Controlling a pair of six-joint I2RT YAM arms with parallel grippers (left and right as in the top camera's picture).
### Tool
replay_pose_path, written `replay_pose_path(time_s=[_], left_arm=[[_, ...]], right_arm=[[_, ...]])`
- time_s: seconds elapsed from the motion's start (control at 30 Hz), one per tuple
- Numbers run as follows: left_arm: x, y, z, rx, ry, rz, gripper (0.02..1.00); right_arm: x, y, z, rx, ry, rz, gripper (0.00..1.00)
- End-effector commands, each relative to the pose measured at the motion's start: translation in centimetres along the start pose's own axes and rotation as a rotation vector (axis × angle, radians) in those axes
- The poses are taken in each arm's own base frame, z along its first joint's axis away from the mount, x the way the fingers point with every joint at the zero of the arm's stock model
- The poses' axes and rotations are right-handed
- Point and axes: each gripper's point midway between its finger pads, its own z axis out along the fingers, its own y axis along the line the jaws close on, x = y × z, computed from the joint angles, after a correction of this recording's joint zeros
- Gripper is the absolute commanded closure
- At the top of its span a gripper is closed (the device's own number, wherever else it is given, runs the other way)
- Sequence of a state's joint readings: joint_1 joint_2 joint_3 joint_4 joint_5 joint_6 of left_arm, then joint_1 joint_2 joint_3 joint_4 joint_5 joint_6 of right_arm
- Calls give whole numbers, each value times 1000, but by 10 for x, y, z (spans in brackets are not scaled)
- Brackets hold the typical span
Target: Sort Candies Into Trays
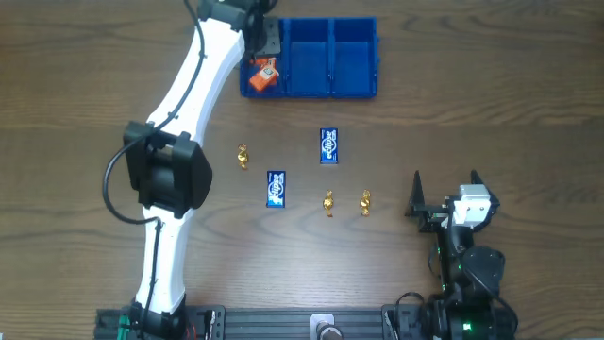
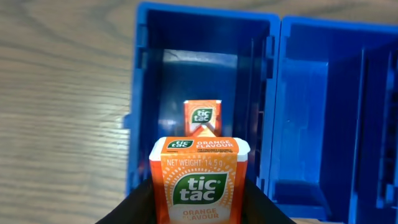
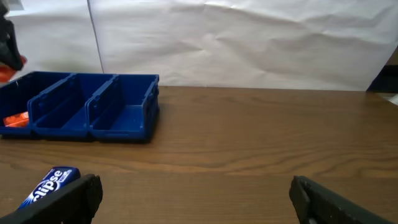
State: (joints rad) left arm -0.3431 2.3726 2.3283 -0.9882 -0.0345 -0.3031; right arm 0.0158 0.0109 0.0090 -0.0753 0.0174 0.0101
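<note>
Your left claw [image 2: 199, 208] is pinching an upright orange candy box [image 2: 200, 180] by its two sides, with the dark fingers pressed against it and the label facing the wrist camera. The box hangs over the leftmost compartment [image 2: 140, 93] of a blue tray [image 1: 354, 92], over the middle to far part of that compartment. A second orange box [image 2: 203, 116] lies on the compartment's floor, apart from the held one. The tray has three compartments side by side and sits at the far side of the wooden table [image 1: 491, 94], with your left arm stretched up the table to reach it. The middle and right compartments show bare blue floors. Nearer to you, loose candies are spread over the middle of the table. One blue packet [image 1: 328, 146] lies just below the tray, and another blue packet [image 1: 276, 189] lies lower and to its left. A gold-wrapped candy [image 1: 243, 156] sits to the left of both packets. Two more gold-wrapped candies [image 1: 328, 203] [image 1: 365, 201] lie side by side, close together but not touching, below the first packet. Your right claw [image 3: 196, 202] is spread wide and grips nothing. It is raised over the table near the right arm's base, well apart from the tray and to the right of the pair of gold candies.
</note>
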Motion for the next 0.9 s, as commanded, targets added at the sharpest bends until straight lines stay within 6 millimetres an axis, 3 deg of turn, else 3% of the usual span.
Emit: replay_pose_path(time_s=[0.03,0.17,0.23,0.3,0.37,0.43,0.53,0.63,0.7,0.8,0.9], left_arm=[[8,-2,17,17,32,53,656],[8,-2,23,15,35,52,577],[8,0,23,13,33,50,457],[6,0,16,16,26,47,275],[2,0,0,20,11,35,202],[-9,-1,-33,35,-38,31,165],[-30,6,-109,38,-174,18,143],[-33,20,-188,43,-344,2,112],[-21,30,-230,83,-466,-8,88],[6,53,-272,126,-637,-26,53],[46,82,-311,184,-838,-18,18]], right_arm=[[1,-1,0,2,2,-11,3],[1,-1,0,2,3,-11,3],[1,-1,0,2,2,-11,3],[1,-1,0,2,2,-11,3],[1,-1,0,2,2,-11,3],[1,-1,0,2,2,-11,3],[1,-1,0,2,2,-11,3],[1,-1,0,2,2,-11,3],[1,-1,0,2,2,-11,3],[1,-1,0,2,2,-11,3],[1,-1,0,2,2,-11,3]])
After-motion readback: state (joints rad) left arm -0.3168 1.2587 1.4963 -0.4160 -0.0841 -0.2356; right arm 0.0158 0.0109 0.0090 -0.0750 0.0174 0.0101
